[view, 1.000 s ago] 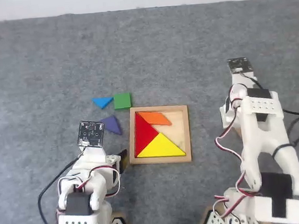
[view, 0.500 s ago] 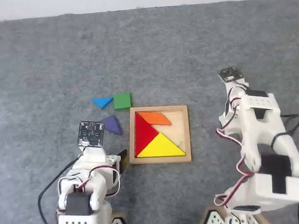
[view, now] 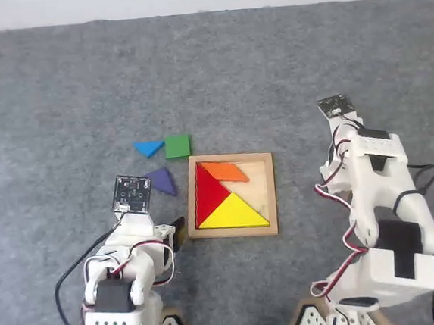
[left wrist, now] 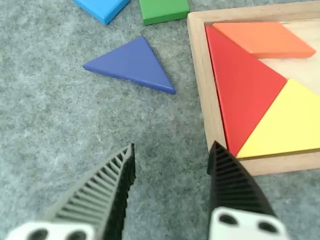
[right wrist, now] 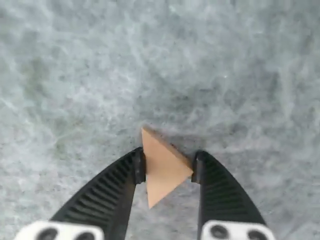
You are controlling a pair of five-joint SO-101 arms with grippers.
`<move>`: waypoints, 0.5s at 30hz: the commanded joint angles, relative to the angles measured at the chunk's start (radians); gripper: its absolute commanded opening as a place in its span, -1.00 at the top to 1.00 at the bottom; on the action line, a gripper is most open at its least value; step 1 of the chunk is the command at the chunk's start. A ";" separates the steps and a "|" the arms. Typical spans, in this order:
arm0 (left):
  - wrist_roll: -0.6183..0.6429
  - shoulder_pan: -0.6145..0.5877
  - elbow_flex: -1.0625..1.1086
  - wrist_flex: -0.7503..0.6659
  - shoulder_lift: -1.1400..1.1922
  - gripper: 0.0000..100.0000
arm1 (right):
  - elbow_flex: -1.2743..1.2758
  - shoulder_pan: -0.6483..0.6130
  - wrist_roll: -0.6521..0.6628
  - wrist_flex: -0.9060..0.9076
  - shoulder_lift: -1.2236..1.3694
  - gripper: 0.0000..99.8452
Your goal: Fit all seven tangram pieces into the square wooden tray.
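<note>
Over the last second the right arm (view: 375, 187) has swung its wrist a little nearer the wooden tray (view: 229, 157) and settled; the left arm (view: 130, 254) has kept its place.

The right gripper (right wrist: 169, 155) is clamped on a small tan triangle (right wrist: 162, 172), one finger against each side, one corner pointing outward beyond the tips. It rests on the grey felt mat (view: 269, 66), off the tray's right side and well apart from it; in the high view the arm hides the piece.

The left gripper (left wrist: 173, 147) has its fingers spread wide with nothing between them, just beside the tray's near left corner, one tip close to the rim.

Inside the tray lie a red triangle (view: 208, 196) along the left wall, a yellow triangle (view: 234, 213) along the near wall and touching the red one, and an orange parallelogram (view: 224, 172) against the far wall. Bare wood shows at the tray's right side.

Left of the tray, a purple triangle (view: 162, 181) lies near the rim. Beyond the far left corner sits a green square (view: 177, 146), with a blue triangle (view: 149, 148) just beside it, farther from the tray.
</note>
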 commanded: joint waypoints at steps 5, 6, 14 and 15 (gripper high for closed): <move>-0.003 -0.006 -0.007 0.005 -0.020 0.52 | -0.057 -0.016 -0.121 0.022 -0.143 0.76; -0.003 -0.006 -0.007 0.005 -0.020 0.52 | -0.068 -0.035 -0.143 0.044 -0.174 0.76; -0.003 -0.006 -0.007 0.005 -0.020 0.52 | -0.161 -0.288 -0.239 0.165 -0.237 0.76; -0.003 -0.006 -0.007 0.005 -0.020 0.52 | -0.172 -0.328 -0.253 0.162 -0.229 0.76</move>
